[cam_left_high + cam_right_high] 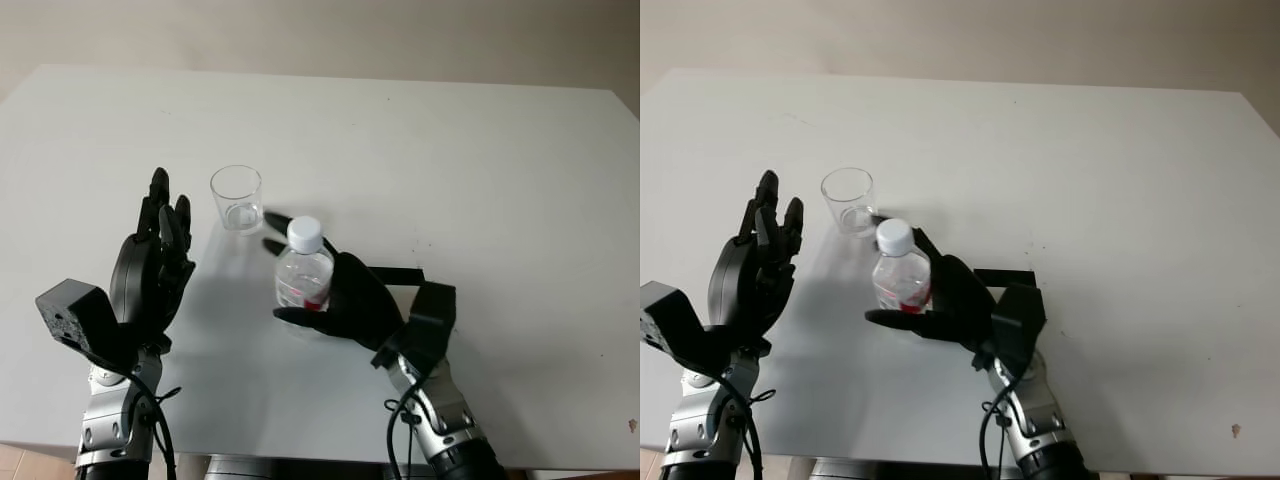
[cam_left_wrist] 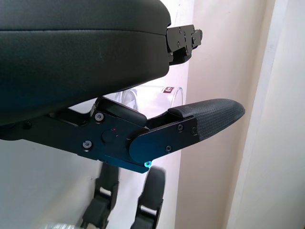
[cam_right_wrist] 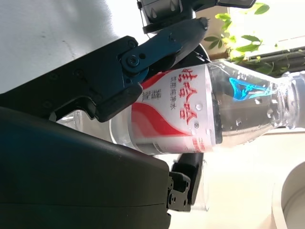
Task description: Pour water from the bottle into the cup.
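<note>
Bottle as landmark. My right robot hand (image 1: 345, 300) is open around the water bottle (image 1: 303, 275) and still closing, fingers (image 3: 164, 45) nearly straight and reaching past its far side, thumb closing under the lower body from the near side. The bottle stands upright on the white tabletop (image 1: 500, 190): long axis vertical, white cap (image 1: 305, 233) pointing up, base down. I cannot tell whether the base touches the tabletop or sits just off it. Cap is on. Clear body, with droplets on the inside of the neck in the right wrist view.

The cup (image 1: 236, 198), a clear plastic tumbler, stands upright with its mouth up, just beyond the bottle and a little to its left, near but apart from it. It looks empty or nearly so; I cannot tell for sure.

My left robot hand (image 1: 155, 265) is well to the left of the bottle, raised above the tabletop with palm facing toward the bottle and fingertips pointing away from me, open, holding nothing. It sits beside the cup, nearer to me and apart from it.
</note>
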